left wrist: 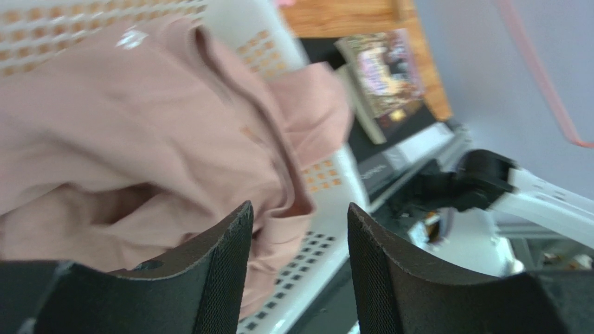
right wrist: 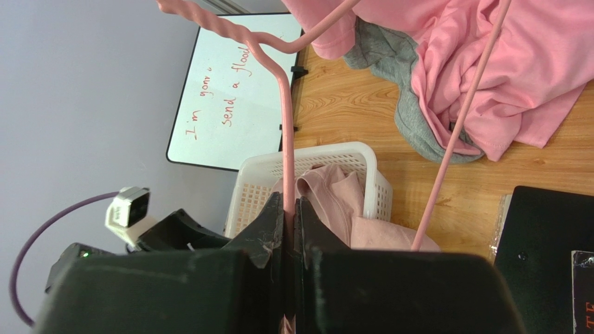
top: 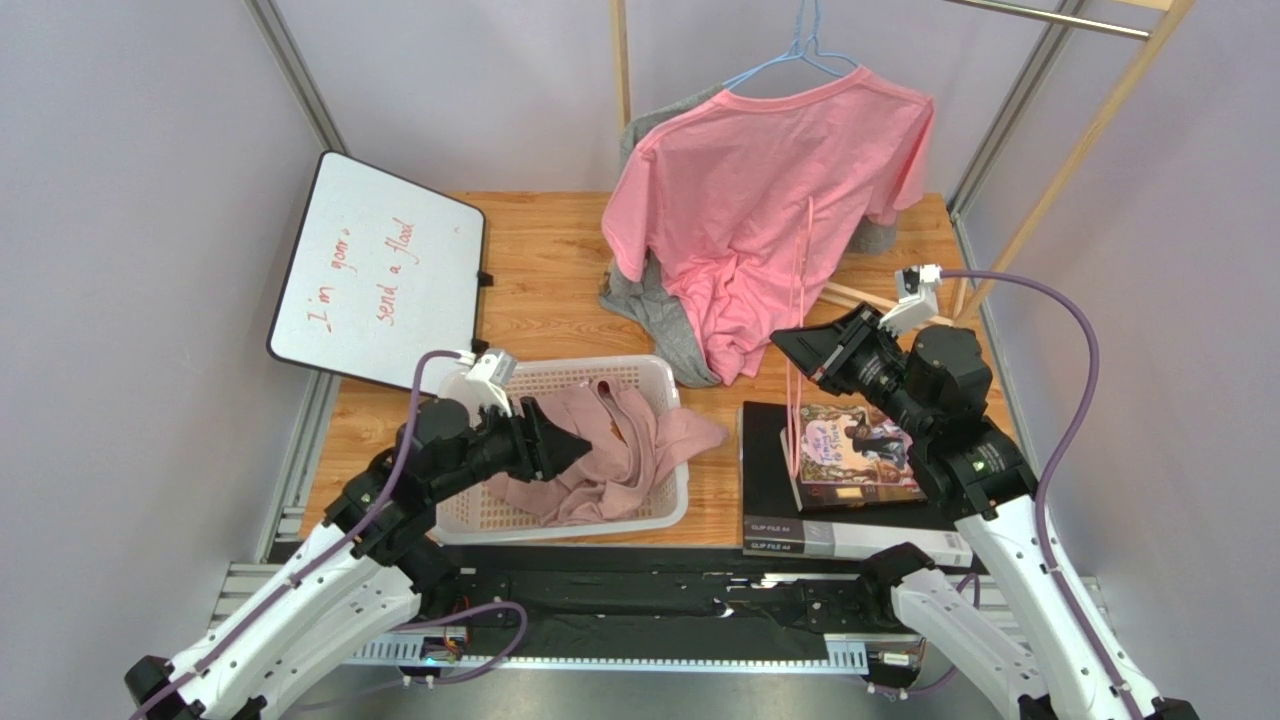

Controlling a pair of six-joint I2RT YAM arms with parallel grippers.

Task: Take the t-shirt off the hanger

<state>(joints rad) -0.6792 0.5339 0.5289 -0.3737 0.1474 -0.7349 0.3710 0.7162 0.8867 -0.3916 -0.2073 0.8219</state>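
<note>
A bright pink t-shirt [top: 766, 180] hangs on a blue hanger [top: 804, 45] at the back; its hem shows in the right wrist view [right wrist: 502, 76]. My right gripper [top: 793, 348] is shut on a bare pink wire hanger [top: 801, 300] in front of that shirt. In the right wrist view the jaws [right wrist: 289, 209] pinch the hanger's wire [right wrist: 282, 118] below its twisted neck. My left gripper [top: 579, 446] is open and empty over a dusty pink garment [top: 601, 450] lying in a white basket [top: 481, 518]. That garment [left wrist: 139, 125] fills much of the left side of the left wrist view beyond the gripper [left wrist: 300, 219].
A grey garment [top: 661, 315] lies under the hanging shirt. A whiteboard [top: 376, 278] leans at the left. A book [top: 854, 450] lies on a black box [top: 842, 533] at the right front. Wooden rack poles [top: 619, 75] stand at the back.
</note>
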